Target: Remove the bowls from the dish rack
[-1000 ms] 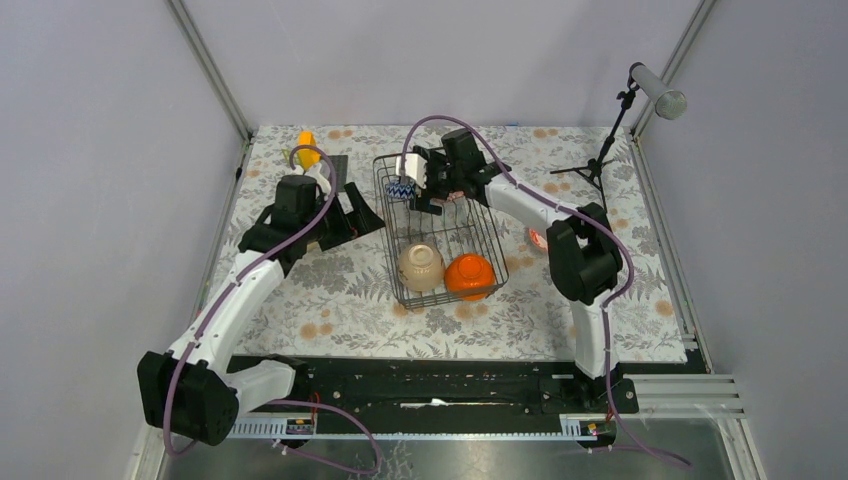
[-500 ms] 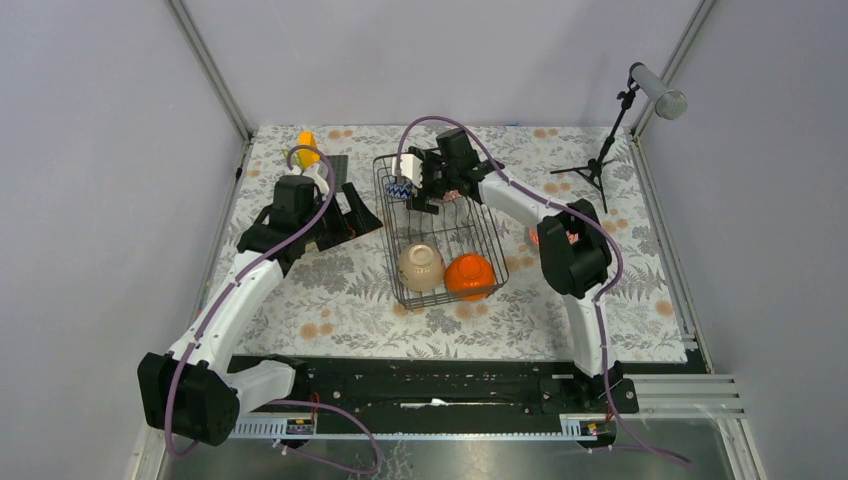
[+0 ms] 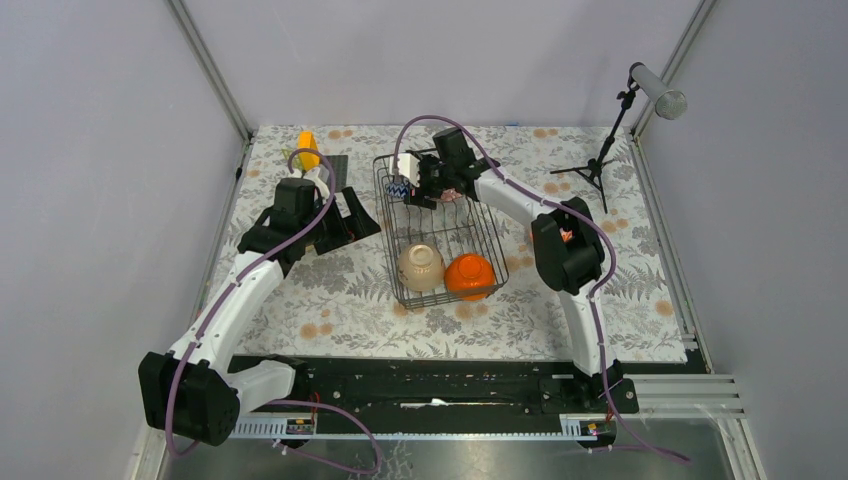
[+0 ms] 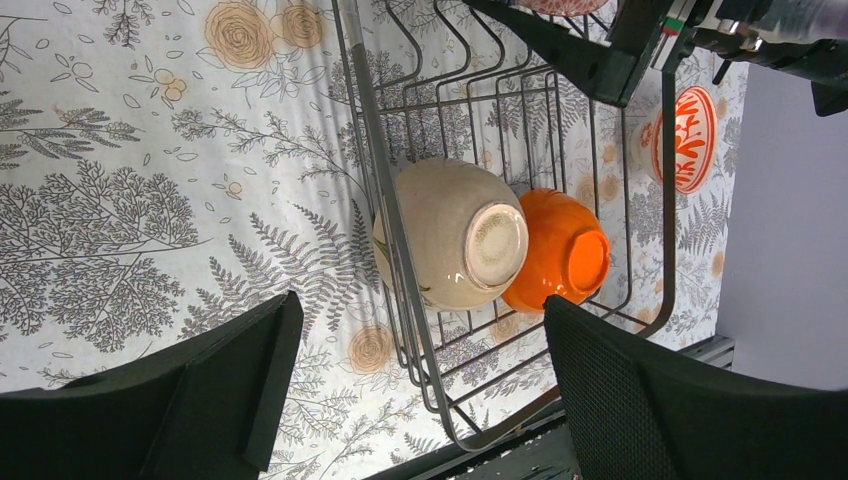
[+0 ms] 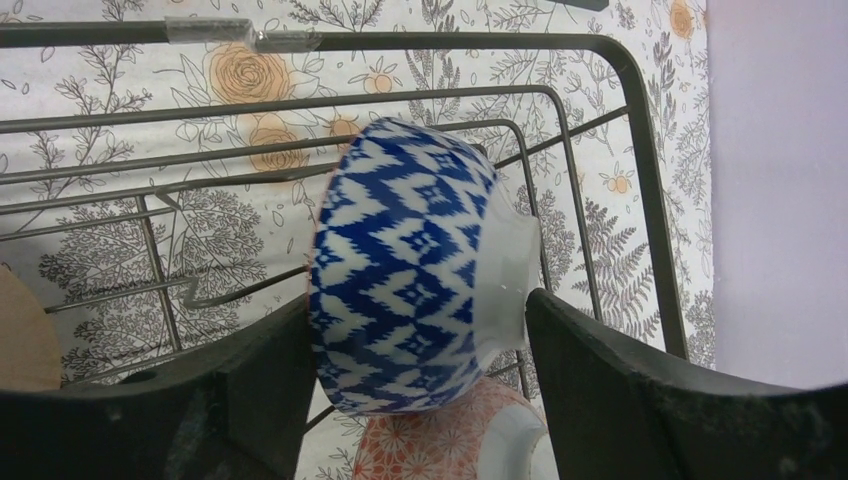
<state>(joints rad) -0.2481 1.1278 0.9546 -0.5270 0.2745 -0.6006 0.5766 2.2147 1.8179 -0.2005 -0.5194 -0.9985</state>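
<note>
Grey-walled cell, floral-cloth table (image 3: 330, 290); top view unless noted.

**L:** left gripper (image 3: 362, 208) hangs at 9 o'clock of the dish rack (image 3: 386, 240), outside the wire. Its fingers are spread wide and hold nothing.

**Ctr:** blue-white bowl (image 5: 400, 250) stands on edge in the rack's 11 o'clock corner, foot ring toward 3 o'clock in the wrist view. It stands beside a pink-patterned bowl (image 5: 440, 455). The right gripper (image 5: 420, 310) straddles it. One finger meets the rim at 9 o'clock, the other meets the foot at 3 o'clock, and both appear pressed to the glaze. How firm the pinch is can't be told.

Beige bowl (image 3: 421, 266) sits at the rack's 7 o'clock and orange bowl (image 3: 469, 275) at 5 o'clock. Both are tipped over, foot up.

**R:** red-banded bowl (image 4: 690, 135) is on the cloth at approx. 3 o'clock of the rack, outside it.

**Handling (est.):** glazed ceramic is probably rigid, light, slick and chip-prone against wire. The rim-to-foot hold seems sound. A lift probably needs to clear the tines before the bowl moves sideways.
</note>
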